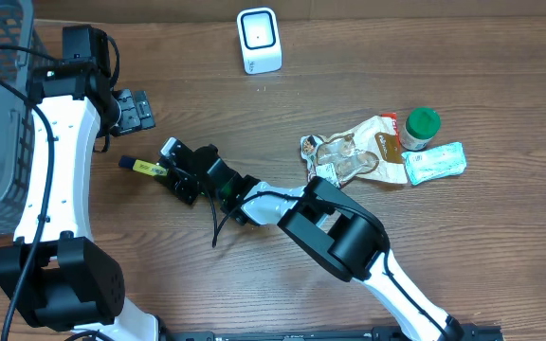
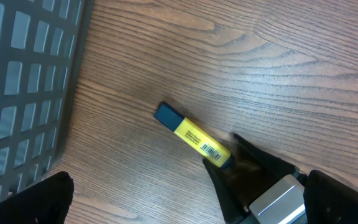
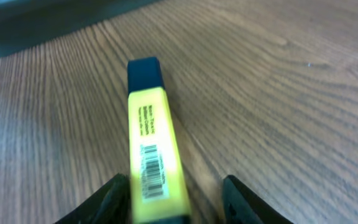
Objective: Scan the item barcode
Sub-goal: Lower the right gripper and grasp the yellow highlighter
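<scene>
Right wrist — highlighter (image 3: 151,143) end between right gripper (image 3: 176,190) fingers (jaws apart).

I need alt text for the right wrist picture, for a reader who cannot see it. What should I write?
A yellow highlighter with a dark blue cap lies on the wooden table, barcode label facing up, its near end between the fingers of the right gripper. The picture is slightly blurred.
</scene>
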`<action>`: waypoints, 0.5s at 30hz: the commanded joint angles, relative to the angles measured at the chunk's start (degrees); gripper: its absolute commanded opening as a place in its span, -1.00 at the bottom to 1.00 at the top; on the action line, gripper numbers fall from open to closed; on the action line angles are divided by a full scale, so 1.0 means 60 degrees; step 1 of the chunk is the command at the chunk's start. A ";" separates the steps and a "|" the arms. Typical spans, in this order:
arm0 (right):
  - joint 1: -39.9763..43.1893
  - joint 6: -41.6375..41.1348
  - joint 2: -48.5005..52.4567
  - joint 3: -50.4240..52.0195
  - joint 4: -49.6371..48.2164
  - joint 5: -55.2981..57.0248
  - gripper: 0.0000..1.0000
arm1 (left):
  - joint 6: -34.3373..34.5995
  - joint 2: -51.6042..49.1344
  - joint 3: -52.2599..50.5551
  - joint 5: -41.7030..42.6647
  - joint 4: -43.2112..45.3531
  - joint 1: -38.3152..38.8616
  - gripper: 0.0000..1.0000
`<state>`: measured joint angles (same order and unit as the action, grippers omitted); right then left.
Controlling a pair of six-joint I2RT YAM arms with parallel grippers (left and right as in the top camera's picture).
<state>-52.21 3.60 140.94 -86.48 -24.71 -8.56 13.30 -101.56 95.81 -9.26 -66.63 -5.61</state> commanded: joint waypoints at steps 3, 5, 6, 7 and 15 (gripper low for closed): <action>-0.0004 -0.0095 -0.1384 0.0033 0.1304 0.0120 -0.14 | -0.0076 0.0135 -0.0004 -0.0025 0.0004 0.0066 0.99; 0.0058 -0.0095 -0.1807 0.0033 0.2175 0.0291 -0.27 | -0.0076 0.0131 -0.0004 -0.0025 0.0004 0.0066 1.00; 0.0106 -0.0098 -0.1960 0.0033 0.2583 0.0270 -0.28 | -0.0076 0.0131 -0.0004 -0.0025 0.0004 0.0066 1.00; 0.0160 -0.0142 -0.2080 0.0033 0.2958 0.0222 -0.29 | -0.0076 0.0135 -0.0004 -0.0025 0.0004 0.0066 1.00; 0.0302 -0.0015 -0.2084 0.0040 0.2823 -0.0506 0.15 | -0.0076 0.0131 -0.0004 -0.0025 0.0004 0.0066 1.00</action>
<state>-50.61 3.03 129.58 -86.19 -6.07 -10.31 13.30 -101.56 95.81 -9.26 -66.63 -5.61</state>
